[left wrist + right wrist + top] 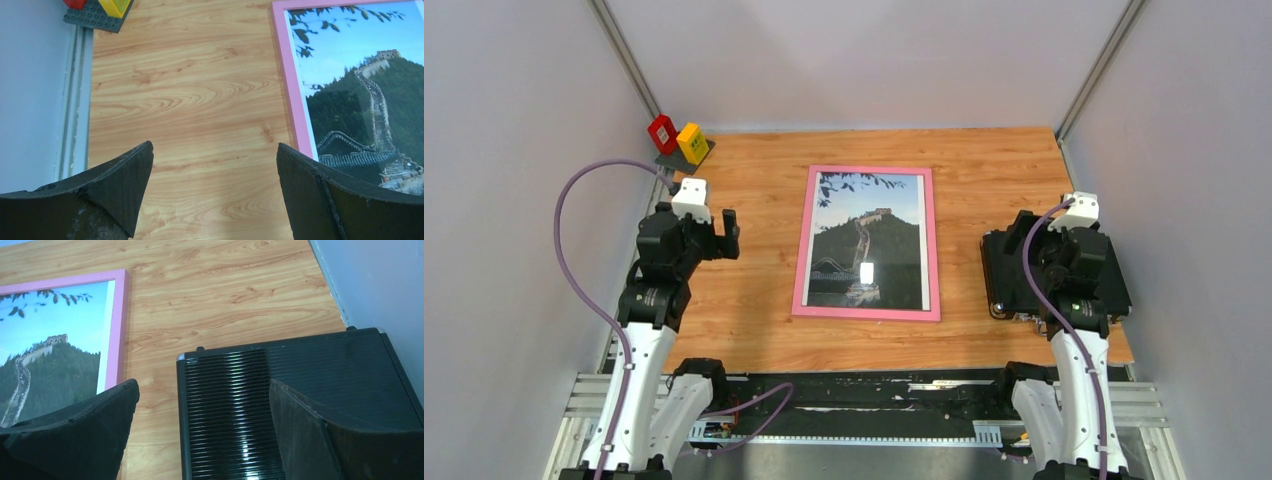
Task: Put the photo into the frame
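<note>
The pink frame (866, 173) lies flat in the middle of the wooden table, front side up. The photo (867, 235) of a wall over dark green hills sits inside it behind the pane, with a bright glare spot low down. The frame also shows in the left wrist view (291, 80) and the right wrist view (119, 325), with the photo inside (360, 90) (50, 350). My left gripper (721, 238) (215, 165) is open and empty, left of the frame. My right gripper (1029, 240) (202, 405) is open and empty above the black case.
A black ribbed case (1024, 270) (280, 400) lies at the right under my right arm. A red block (662, 133) and a yellow block (691, 142) stand on a grey plate at the back left corner. Grey walls close in both sides.
</note>
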You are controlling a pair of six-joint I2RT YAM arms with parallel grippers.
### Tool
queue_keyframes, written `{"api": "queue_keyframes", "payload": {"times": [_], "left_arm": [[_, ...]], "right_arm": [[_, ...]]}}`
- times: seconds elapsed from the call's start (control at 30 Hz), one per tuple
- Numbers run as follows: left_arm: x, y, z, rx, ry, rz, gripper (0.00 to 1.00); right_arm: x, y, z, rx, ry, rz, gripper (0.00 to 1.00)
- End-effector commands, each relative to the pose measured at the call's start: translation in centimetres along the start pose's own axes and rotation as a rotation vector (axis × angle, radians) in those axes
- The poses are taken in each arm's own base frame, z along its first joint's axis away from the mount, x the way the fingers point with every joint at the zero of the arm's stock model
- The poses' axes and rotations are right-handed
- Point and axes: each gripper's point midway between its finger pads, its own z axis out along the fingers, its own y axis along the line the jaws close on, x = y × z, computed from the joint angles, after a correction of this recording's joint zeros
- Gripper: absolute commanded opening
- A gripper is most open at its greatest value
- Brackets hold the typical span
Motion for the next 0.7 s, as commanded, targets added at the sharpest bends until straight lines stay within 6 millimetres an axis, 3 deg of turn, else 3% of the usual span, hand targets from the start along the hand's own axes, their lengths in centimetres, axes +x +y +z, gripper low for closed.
{"api": "queue_keyframes", "payload": {"times": [0.0,0.27,0.67], "left_arm": [[-2.5,0.3,-0.4,-0.003,-0.122,0.042,1.00],[-1.2,0.9,0.8,-0.028,-0.124,0.091,1.00],[-1.6,1.1,0.2,-0.046,-0.173,0.102,1.00]], "right_arm": [[-0.1,0.7,0.1,-0.051,-0.012,-0.033,1.00],[0.3,0.4,0.1,-0.044,-0.004,-0.075,1.00],[0.3,0.5,-0.2,-0.054,-0.014,-0.097,1.00]]}}
